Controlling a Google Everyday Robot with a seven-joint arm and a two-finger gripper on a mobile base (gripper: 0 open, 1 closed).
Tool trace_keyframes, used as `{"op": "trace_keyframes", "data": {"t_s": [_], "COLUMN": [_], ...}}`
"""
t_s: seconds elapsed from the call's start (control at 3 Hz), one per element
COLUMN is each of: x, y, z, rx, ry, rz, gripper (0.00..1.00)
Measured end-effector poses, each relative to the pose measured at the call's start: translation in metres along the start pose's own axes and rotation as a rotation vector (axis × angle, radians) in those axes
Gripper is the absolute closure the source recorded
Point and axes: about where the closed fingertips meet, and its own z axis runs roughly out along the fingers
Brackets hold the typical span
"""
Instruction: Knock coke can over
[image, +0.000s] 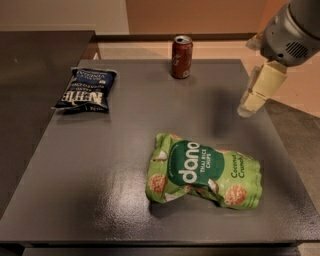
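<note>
Noting soda can (182, 56) standing upright at far edge of counter (125, 150). Seeing claw (249, 104) hanging over right edge, well apart from it; it is spread wide open.

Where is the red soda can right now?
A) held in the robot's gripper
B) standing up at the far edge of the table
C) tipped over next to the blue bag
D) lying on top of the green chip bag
B: the coke can stands upright near the far edge of the table, apart from the green chip bag, while the gripper hovers over the table's right side, not touching it.
</note>
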Motion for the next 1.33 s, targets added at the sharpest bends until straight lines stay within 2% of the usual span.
{"op": "trace_keyframes", "data": {"t_s": [0.67,1.33], "x": [-0.024,-0.044], "y": [-0.084,-0.149], "z": [0.056,0.114], "rx": [0.063,0.070], "ry": [-0.109,-0.180], "rz": [0.046,0.170], "gripper": [0.00,0.00]}}
